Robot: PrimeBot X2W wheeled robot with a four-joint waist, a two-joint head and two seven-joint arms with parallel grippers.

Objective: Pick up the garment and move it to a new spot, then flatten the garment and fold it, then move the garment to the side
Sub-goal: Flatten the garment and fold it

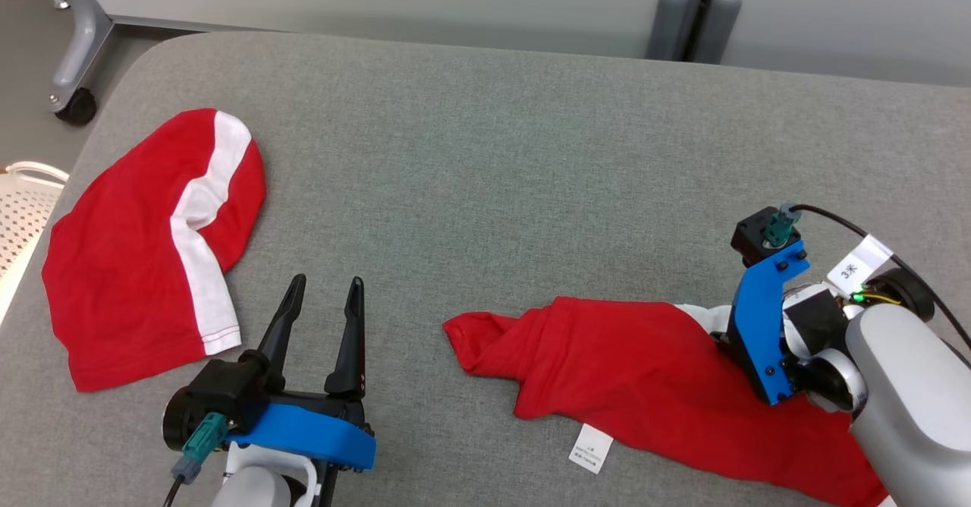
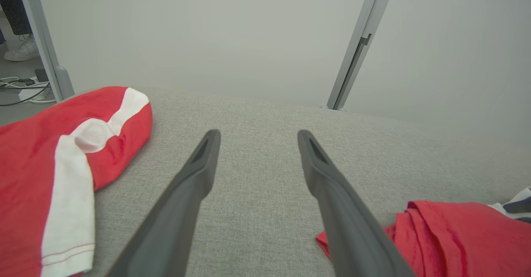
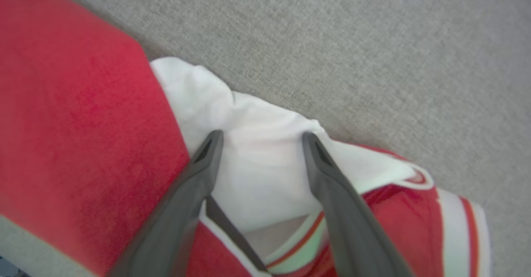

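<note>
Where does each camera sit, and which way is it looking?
Head view: on the head, looking down at the grey table; shows the left fingers and right forearm.
Left wrist view: on the left wrist, looking along its open fingers across the table to a pale wall.
Right wrist view: on the right wrist, looking down past the right fingers at the crumpled garment.
Shared: head and left wrist views both show the white-striped garment.

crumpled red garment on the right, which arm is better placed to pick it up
Right. The right gripper hangs open just over the crumpled garment, straddling its white fold. The left gripper is open over bare grey surface, apart from it.
</note>
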